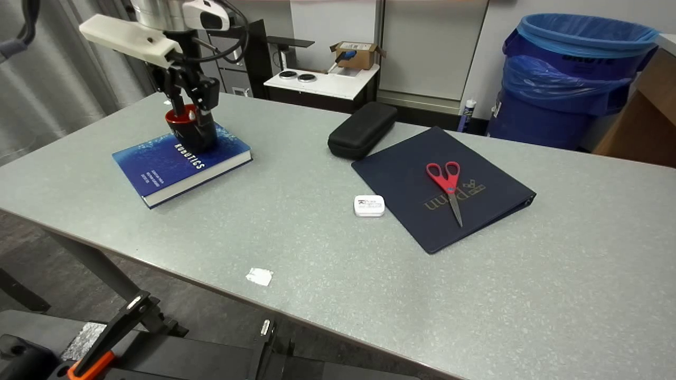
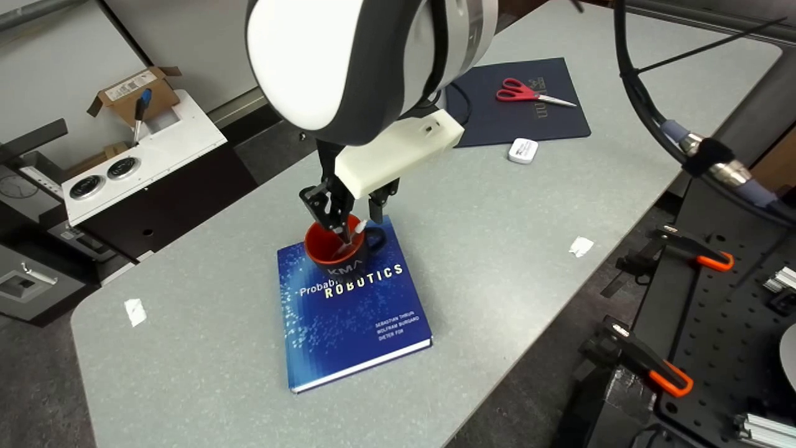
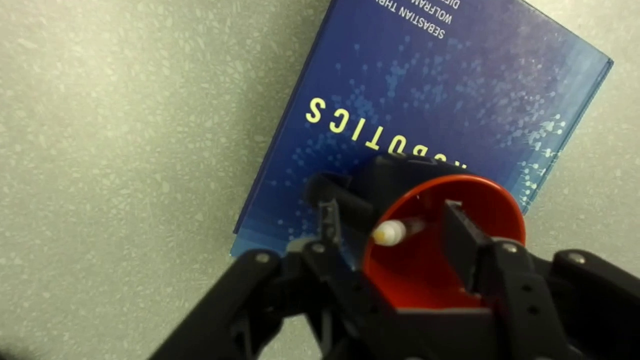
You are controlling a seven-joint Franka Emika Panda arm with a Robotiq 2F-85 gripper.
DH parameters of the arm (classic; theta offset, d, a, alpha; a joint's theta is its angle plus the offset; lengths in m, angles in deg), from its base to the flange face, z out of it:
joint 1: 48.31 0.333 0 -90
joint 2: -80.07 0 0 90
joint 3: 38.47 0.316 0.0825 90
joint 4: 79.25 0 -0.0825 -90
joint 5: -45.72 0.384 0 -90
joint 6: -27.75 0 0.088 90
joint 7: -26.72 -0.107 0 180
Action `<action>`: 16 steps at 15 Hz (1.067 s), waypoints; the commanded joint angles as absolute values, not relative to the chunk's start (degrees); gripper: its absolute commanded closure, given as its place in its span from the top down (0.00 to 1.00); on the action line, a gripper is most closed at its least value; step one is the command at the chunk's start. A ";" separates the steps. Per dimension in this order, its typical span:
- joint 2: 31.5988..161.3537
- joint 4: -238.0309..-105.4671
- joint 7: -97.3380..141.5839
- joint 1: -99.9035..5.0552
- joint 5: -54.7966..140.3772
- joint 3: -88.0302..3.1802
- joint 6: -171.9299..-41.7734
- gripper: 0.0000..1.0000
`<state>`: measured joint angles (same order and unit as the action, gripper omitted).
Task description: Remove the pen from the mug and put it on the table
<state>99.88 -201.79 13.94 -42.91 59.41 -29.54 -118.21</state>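
Note:
The mug [image 2: 318, 241], black outside and red inside, stands on the blue book; it also shows in the wrist view [image 3: 425, 280] and an exterior view [image 1: 193, 138]. The pen [image 3: 390, 233], with a white end, leans inside the mug against the rim near the handle; its end also shows in an exterior view [image 2: 359, 228]. Its lower part is hard to make out. My gripper [image 3: 390, 210] is open and points down at the mug. One finger is inside the mug opening, the other outside the rim above the handle. The pen's end lies between them. The table [image 1: 296, 227] is light grey.
The blue book [image 2: 354, 330] lies under the mug. A black case [image 1: 364, 129], a small white tin [image 1: 369, 205] and a navy folder [image 1: 422, 184] with red-handled scissors [image 1: 449, 184] lie further along the table. A blue bin [image 1: 560, 100] stands behind.

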 commanded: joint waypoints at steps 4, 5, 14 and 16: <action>99.34 -200.81 16.99 -43.28 62.78 -28.05 -115.56 0.04; 98.94 -201.12 16.91 -43.18 62.61 -28.06 -115.71 0.00; 82.70 -213.64 13.49 -40.02 56.95 -29.08 -124.06 0.03; 79.08 -217.48 9.51 -39.43 52.73 -29.74 -127.83 0.03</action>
